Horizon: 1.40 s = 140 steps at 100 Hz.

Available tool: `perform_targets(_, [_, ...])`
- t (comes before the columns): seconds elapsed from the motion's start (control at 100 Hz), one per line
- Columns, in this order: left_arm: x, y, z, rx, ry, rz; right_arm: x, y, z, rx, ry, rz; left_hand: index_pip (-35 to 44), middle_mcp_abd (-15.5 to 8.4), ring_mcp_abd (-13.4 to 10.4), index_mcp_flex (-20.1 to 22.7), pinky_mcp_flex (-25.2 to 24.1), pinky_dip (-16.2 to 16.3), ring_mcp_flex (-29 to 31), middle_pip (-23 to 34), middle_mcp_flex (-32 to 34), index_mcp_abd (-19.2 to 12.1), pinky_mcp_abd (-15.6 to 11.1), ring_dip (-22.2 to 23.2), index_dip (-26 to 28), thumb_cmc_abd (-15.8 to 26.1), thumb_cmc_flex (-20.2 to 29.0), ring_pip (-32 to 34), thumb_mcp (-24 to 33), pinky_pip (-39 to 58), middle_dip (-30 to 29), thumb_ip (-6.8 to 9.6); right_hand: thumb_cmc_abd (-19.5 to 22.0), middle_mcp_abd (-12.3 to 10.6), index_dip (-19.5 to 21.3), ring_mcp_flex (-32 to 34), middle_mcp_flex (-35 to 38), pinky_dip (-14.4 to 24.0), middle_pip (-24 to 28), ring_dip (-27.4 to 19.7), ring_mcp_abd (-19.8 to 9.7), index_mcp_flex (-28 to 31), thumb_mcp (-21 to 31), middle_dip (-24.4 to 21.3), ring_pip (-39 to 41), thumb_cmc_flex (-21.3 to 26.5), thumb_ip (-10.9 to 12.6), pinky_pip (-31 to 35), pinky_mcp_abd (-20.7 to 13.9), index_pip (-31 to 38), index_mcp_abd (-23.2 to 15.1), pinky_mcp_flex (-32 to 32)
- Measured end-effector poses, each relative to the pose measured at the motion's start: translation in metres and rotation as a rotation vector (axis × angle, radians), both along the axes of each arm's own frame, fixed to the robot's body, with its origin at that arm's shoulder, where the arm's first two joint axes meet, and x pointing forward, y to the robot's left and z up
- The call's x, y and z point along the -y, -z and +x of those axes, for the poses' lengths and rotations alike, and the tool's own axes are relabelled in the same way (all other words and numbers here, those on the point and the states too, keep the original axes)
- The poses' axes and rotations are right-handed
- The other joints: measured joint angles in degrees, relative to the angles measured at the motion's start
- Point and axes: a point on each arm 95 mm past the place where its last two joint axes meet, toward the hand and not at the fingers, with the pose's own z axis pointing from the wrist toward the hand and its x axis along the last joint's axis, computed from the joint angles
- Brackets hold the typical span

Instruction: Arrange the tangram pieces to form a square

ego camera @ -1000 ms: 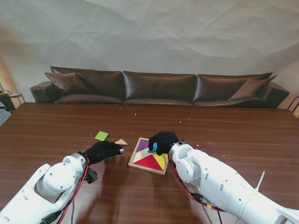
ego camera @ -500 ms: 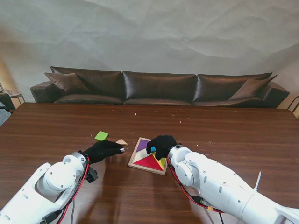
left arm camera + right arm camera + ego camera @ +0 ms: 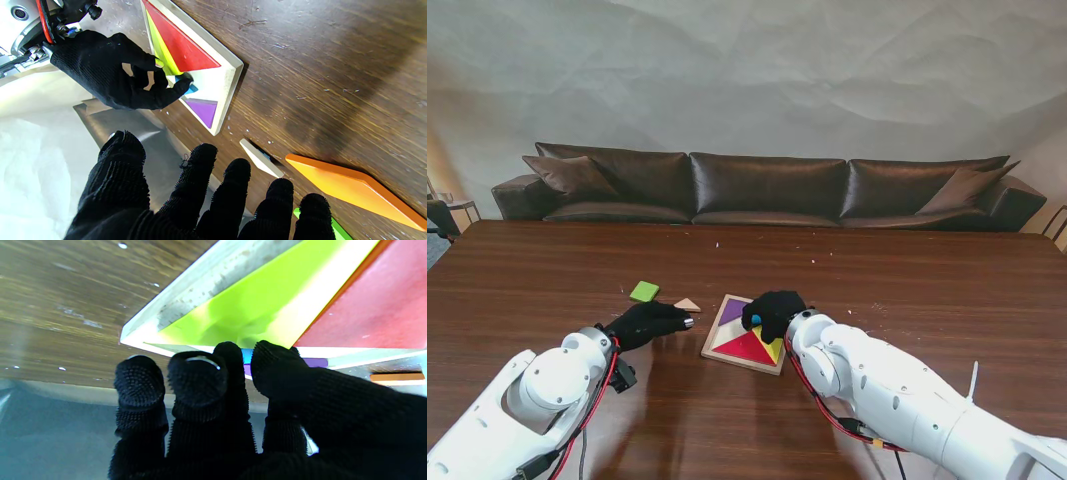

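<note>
Tangram tray (image 3: 718, 345) sits mid-table holding red (image 3: 747, 347), yellow (image 3: 772, 345) and purple (image 3: 731, 311) pieces. Right hand (image 3: 772, 311) pinches a blue piece (image 3: 755, 320) over the tray. Left hand (image 3: 649, 322) hovers, fingers loosely spread, holding nothing, near the tan triangle (image 3: 687, 304) and green square (image 3: 644, 291).

The table (image 3: 927, 290) is dark brown wood with visible grain and a slight sheen. The tangram pieces (image 3: 180, 50) are smooth and glossy. The tray (image 3: 230, 90) has a pale, matt rim. Both hands wear black knitted cloth gloves (image 3: 113, 70). The arm shells (image 3: 897, 390) are glossy white.
</note>
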Motion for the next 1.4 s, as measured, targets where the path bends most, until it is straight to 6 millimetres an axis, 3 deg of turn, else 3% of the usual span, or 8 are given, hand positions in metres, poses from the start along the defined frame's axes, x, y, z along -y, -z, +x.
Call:
perform_targets(1.23, [0.0000, -0.0002, -0.0022, -0.007, 0.002, 0.000, 0.0006, -0.0040, 0.0057, -0.002, 0.036, -0.037, 0.01, 0.00, 0.01, 0.02, 0.01, 0.00, 0.00, 0.00, 0.80, 0.00, 0.00, 0.00, 0.20, 0.00, 0.00, 0.00, 0.00, 0.00, 0.00, 0.00, 0.57, 0.06, 0.41, 0.00, -2.82, 0.01, 0.09, -0.09, -0.85, -3.54, -0.45, 0.01, -0.01, -0.71, 0.00, 0.00, -0.78, -0.05, 1.62, 0.00])
perform_targets(1.4, [-0.0004, -0.0006, -0.0022, -0.007, 0.002, 0.000, -0.0035, -0.0035, 0.0084, -0.002, 0.031, -0.051, 0.01, 0.00, 0.01, 0.04, 0.01, 0.00, 0.00, 0.00, 0.80, 0.00, 0.00, 0.00, 0.20, 0.00, 0.00, 0.00, 0.00, 0.00, 0.00, 0.00, 0.57, 0.19, 0.41, -0.05, -4.82, 0.01, 0.09, -0.09, -1.31, -6.53, -0.45, 0.01, -0.01, -0.71, 0.00, 0.00, -0.81, 0.07, 1.52, 0.00])
